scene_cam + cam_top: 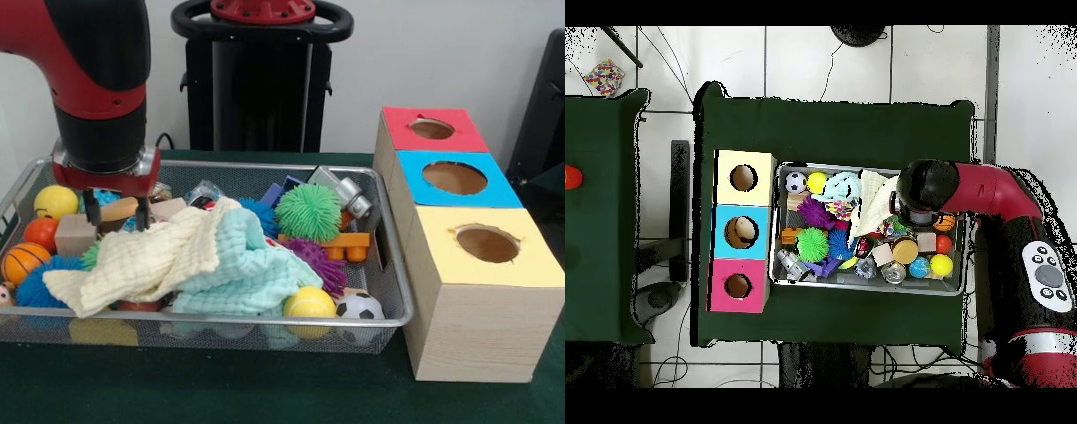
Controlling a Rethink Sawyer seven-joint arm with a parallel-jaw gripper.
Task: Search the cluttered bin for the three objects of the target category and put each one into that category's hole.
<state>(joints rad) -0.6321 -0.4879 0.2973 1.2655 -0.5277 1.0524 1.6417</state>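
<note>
The silver mesh bin [221, 319] is full of toys and two cloths. My gripper [116, 213] is lowered into its left part, open, in front of a tan-orange thing [119, 209]; I cannot tell what it is. A small tan plush toy [5, 294] peeks in at the bin's left edge. The other plush toys are hidden. The red-topped box's small hole [432, 129] is at the far right; it also shows in the overhead view [738, 286]. In the overhead view the arm [927, 190] covers the gripper over the bin [870, 288].
A cream cloth [141, 261] and a mint cloth [238, 269] cover the bin's middle. Around them lie green [307, 212], purple [320, 265] and blue [40, 284] spiky balls, yellow balls [55, 201], a soccer ball [359, 306] and a wooden block [75, 235]. Blue-topped [455, 177] and yellow-topped [486, 244] boxes stand beside the red one.
</note>
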